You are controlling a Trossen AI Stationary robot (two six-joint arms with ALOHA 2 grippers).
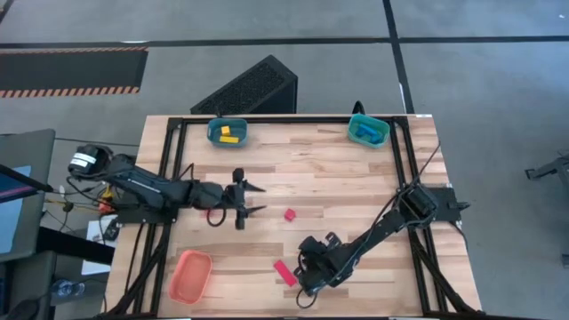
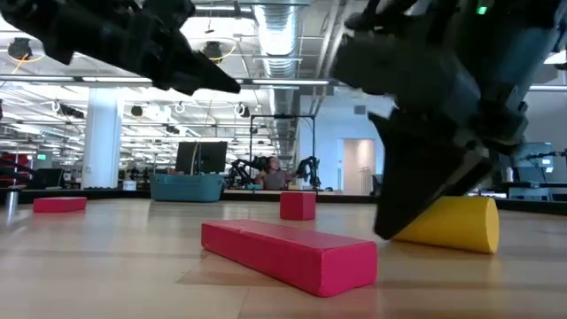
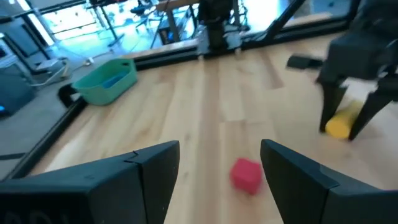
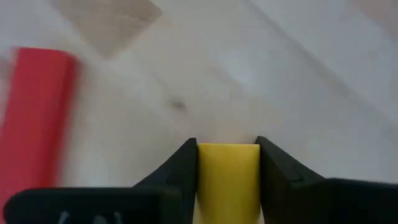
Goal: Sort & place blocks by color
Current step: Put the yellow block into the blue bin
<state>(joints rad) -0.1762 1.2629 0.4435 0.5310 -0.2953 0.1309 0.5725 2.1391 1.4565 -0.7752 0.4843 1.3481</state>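
Our left gripper (image 1: 255, 199) is hovering open over the table's (image 1: 338, 178) middle, near the red cube (image 1: 290, 214). Beside the red bar (image 1: 284, 272), our right gripper (image 4: 227, 163) is closing on a yellow block (image 4: 227, 180) near the front edge.

I get even, bright overhead light; ceiling strip lights (image 2: 106, 80) glare at my low view's twelve o'clock. Soft shadows. The red bar (image 4: 37, 118) smears with motion blur at nine o'clock in my right wrist view.
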